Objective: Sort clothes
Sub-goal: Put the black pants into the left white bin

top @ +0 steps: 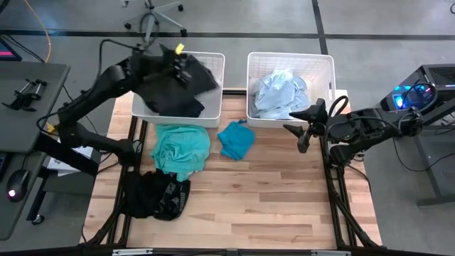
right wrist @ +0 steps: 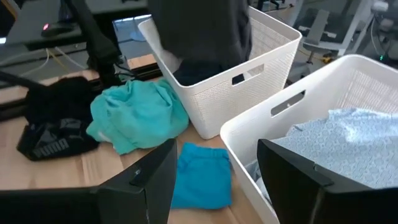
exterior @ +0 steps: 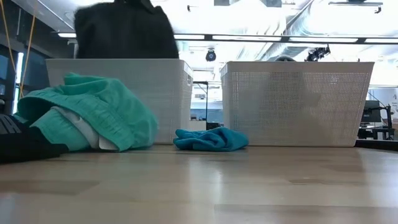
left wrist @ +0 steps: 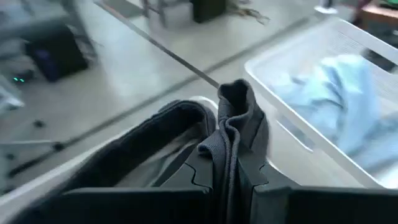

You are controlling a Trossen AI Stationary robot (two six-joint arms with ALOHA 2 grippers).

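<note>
Left end effector (top: 178, 65) pinches a dark grey garment (top: 174, 89) over the left bin (top: 213, 114); limp cloth, best held at a bunched fold. Right end effector (top: 302, 131), open, waits at three o'clock.

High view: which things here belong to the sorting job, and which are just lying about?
Job:
dark grey garment, held by left gripper over left bin
teal garment
bright blue garment
black garment
pale blue garment in right bin
right gripper, open, waiting

Lying about:
computer mouse
</note>
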